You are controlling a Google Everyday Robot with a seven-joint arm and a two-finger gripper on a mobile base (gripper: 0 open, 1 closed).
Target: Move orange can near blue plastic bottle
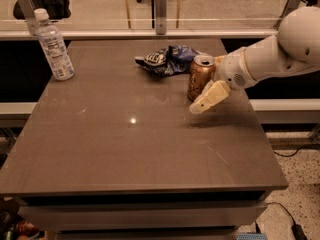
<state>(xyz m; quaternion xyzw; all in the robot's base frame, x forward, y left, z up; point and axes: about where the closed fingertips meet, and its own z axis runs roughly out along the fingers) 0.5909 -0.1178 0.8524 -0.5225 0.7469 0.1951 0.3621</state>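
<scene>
Straddling the orange can (200, 76) by the counter's (150, 154) right edge, gripper (205, 95) fingers (212, 94) spread; an off-centre squeeze may topple it.

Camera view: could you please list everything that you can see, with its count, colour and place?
orange can: one, copper-orange with silver top, upright, right rear part of the table
blue plastic bottle: one, clear with white cap and white-and-blue label, upright, left rear corner
chip bag: one, blue foil, crumpled, just behind and to the left of the can
table: one, grey-brown, fills the middle of the view
glass barrier: one, clear with metal posts, behind the table
arm: one, white, reaching in from the right
gripper: one, cream, at the can's right front side
</scene>
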